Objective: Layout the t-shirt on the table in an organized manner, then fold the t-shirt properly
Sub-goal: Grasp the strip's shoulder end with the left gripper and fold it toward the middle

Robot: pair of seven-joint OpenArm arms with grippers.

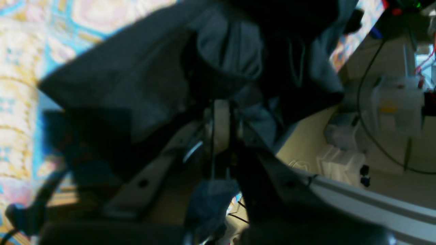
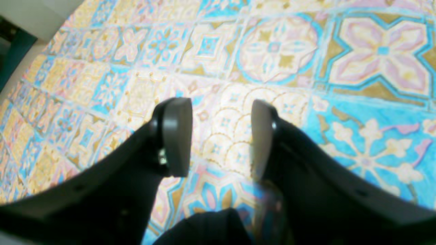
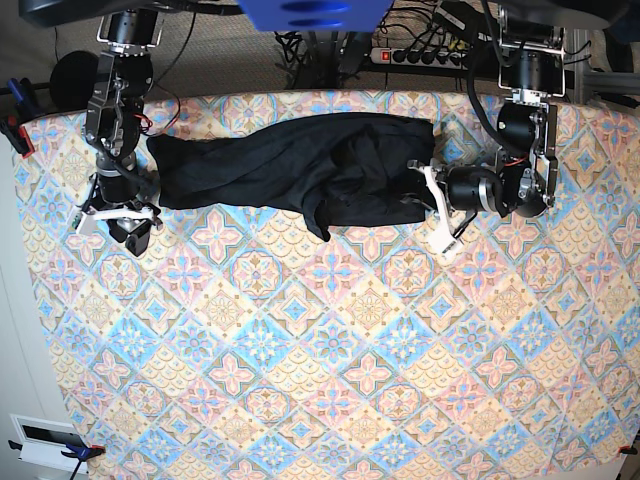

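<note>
— Lying along the far part of the table (image 3: 330,350), your t-shirt (image 3: 290,165) is a rumpled black band, bunched thicker toward its right end. Where are your grippers?

— Your left gripper (image 3: 432,207) sits at the shirt's right end. In the left wrist view its dark fingers (image 1: 219,124) are pressed together with dark cloth (image 1: 136,92) caught between them: clenched on the t-shirt.

— And the other one?

— Your right gripper (image 3: 115,213) hangs just left of the shirt's left end, apart from it. The right wrist view shows its grey pads (image 2: 175,136) spread wide, only patterned table cloth (image 2: 340,51) between them: released, holding nothing.
</note>
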